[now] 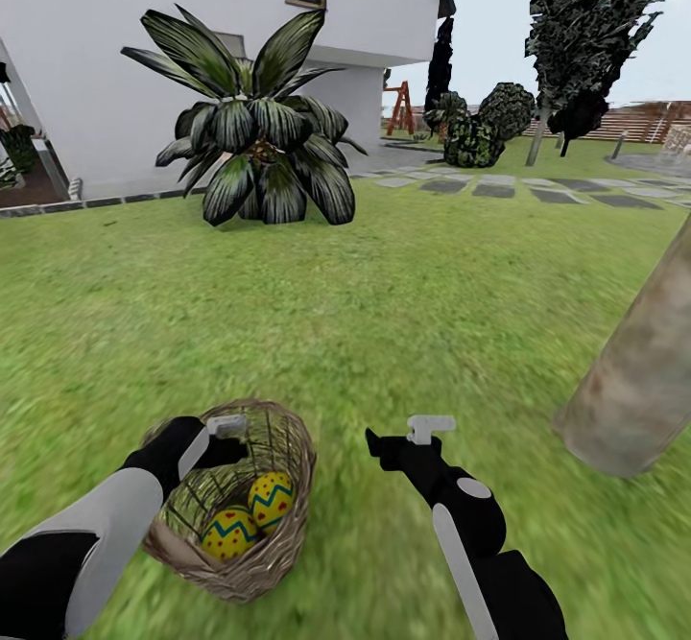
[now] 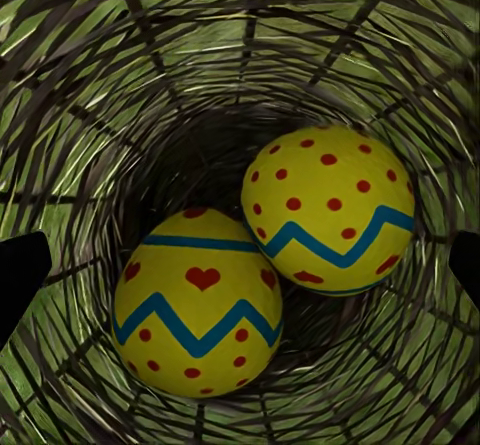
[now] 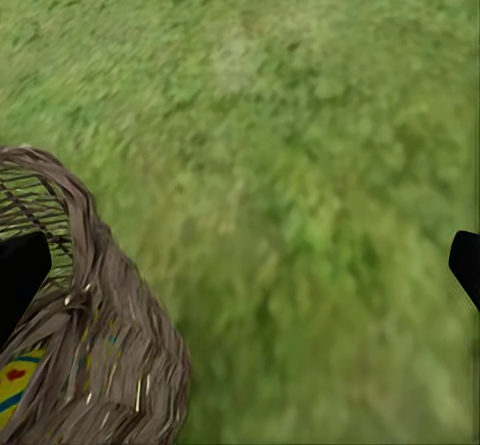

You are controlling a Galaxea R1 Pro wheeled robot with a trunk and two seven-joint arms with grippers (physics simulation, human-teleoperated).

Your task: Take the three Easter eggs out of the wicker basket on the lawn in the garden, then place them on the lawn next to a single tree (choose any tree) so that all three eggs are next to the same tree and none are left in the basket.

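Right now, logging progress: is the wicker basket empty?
No. The wicker basket holds two Easter eggs, seen through the left wrist camera.

I can't find any words, letters or numbers to read. The two eggs in my basket only have painted shapes on them: red dots, a red heart and a blue zigzag line. Those are pictures, not writing. The white house has no sign or number on its wall that I can make out.
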